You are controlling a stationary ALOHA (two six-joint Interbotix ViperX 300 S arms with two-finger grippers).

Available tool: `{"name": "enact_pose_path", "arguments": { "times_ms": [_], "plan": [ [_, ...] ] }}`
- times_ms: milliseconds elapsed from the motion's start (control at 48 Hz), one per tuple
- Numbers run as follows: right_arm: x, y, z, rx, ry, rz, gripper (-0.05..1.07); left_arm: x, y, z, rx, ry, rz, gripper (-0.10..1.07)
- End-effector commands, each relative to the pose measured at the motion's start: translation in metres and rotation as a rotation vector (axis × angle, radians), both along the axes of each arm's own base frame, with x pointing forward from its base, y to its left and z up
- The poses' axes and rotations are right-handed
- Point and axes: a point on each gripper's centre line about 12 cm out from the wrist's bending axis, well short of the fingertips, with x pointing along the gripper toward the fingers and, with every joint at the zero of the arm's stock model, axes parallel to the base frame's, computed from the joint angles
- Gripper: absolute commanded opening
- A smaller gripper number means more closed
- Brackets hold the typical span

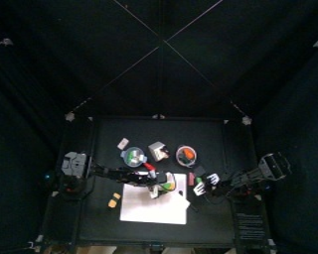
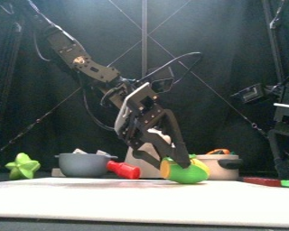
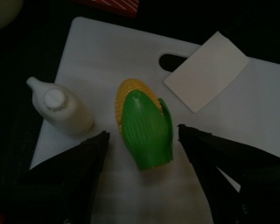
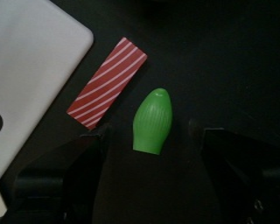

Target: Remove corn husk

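Between the wide-open jaws of the left gripper, at the centre of the left wrist picture, lies the ear of corn on the white board; its corn husk covers most of the ear, with yellow kernels showing at the far tip. Neither jaw touches it. Left of the corn in that picture a small white bottle lies on the board, and at upper right a white card sits near the board's handle hole. Low in the right wrist picture, the right gripper also stands wide open, around a loose green husk piece on the dark table, gripping nothing. Just beside it lies a red-and-white striped block, with the board's corner at upper left.
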Motion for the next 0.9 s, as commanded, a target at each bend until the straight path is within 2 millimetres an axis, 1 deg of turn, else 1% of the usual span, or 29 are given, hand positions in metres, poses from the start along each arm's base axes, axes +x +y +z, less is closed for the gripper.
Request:
{"name": "enact_pose_path", "arguments": {
  "times_ms": [0, 125, 250, 375, 708, 875],
  "plan": [
    [0.004, 0.001, 0.005, 0.006, -0.021, 0.000, 1.00, 0.012, 0.005, 0.025, -0.022, -0.073, 0.032, 0.98],
    [0.004, 0.001, 0.005, 0.005, -0.021, 0.001, 1.00, 0.017, 0.011, 0.027, -0.055, -0.081, 0.076, 0.97],
    [0.004, 0.001, 0.005, 0.005, -0.021, 0.002, 1.00, 0.018, 0.018, 0.023, -0.087, -0.074, 0.120, 0.98],
    [0.004, 0.001, 0.005, 0.005, -0.021, 0.001, 1.00, 0.018, 0.018, 0.017, -0.106, -0.059, 0.140, 0.98],
    [0.005, 0.001, 0.004, 0.004, -0.018, 0.001, 1.00, 0.019, 0.014, 0.016, -0.105, -0.059, 0.130, 0.98],
    [0.004, 0.001, 0.004, 0.004, -0.017, -0.001, 1.00, 0.019, 0.018, 0.011, -0.108, -0.049, 0.142, 0.98]
  ]
}}
